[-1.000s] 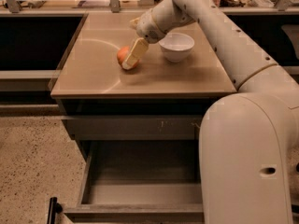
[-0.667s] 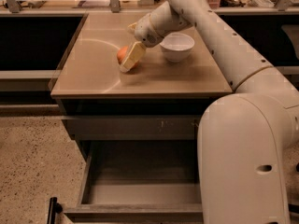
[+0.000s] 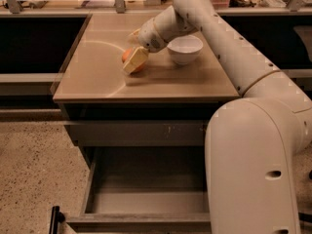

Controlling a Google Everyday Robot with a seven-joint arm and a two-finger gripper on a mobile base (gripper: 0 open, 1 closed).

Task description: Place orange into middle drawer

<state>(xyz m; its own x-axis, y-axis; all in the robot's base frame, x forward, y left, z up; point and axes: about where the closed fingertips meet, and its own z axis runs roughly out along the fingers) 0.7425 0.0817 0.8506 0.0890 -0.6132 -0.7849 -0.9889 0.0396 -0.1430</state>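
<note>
Tool [image 3: 134, 61] low over table [image 3: 92, 74] centre, against front-right side of orange [image 3: 126, 55]; grip state: cannot tell; arm reaches in from right, passing above white bowl [image 3: 185, 48]. Orange rests on table top, just left of bowl, partly hidden behind tool. Middle drawer [image 3: 146, 201] stands open below table, well apart from orange; scratched drawer front [image 3: 136, 132] directly above it, shut.

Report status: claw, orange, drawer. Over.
Robot claw at the orange, low over the countertop. Below, middle drawer open. Close beside the claw, white bowl.
</note>
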